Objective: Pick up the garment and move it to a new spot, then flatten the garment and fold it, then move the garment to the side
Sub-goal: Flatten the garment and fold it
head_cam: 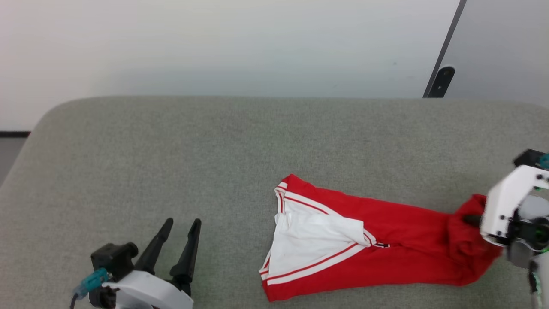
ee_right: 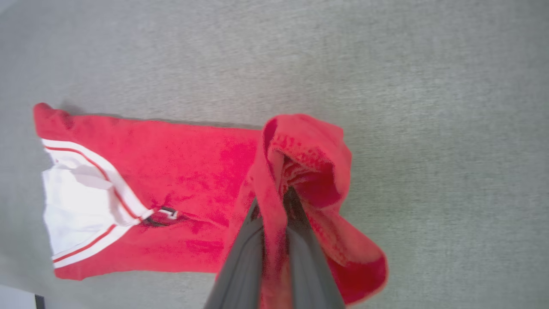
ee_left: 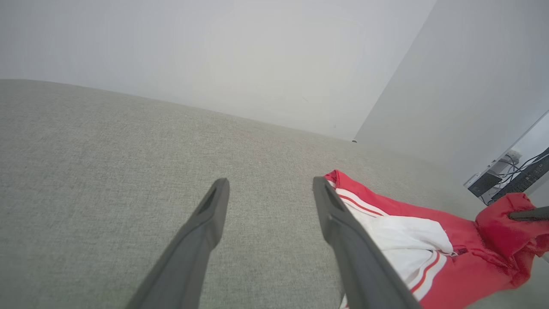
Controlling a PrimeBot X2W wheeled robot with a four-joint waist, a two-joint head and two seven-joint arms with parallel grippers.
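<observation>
The grey fabric-covered worktop (head_cam: pixel 171 150) is carrying the whole job, with broad bare cloth showing to its left and far side. The garment (head_cam: pixel 386 253) is lying right of centre on it, drawn out into a long, narrow band. Its white sleeve and striped trim are facing up at the left end, the red body is running rightward, and the right end is sitting bunched and raised off the surface.

The right end effector (ee_right: pixel 274 201) is clamping that bunched red end, with fabric pinched between its two dark fingers. The left end effector (head_cam: pixel 183 221) is hovering at the lower left with fingers spread wide, gripping nothing, apart from the sleeve end.

Judgement: the folding stage is looking under way, with most of the cloth lying on the worktop. Flattening is done, and only the final shift aside is awaiting action.
</observation>
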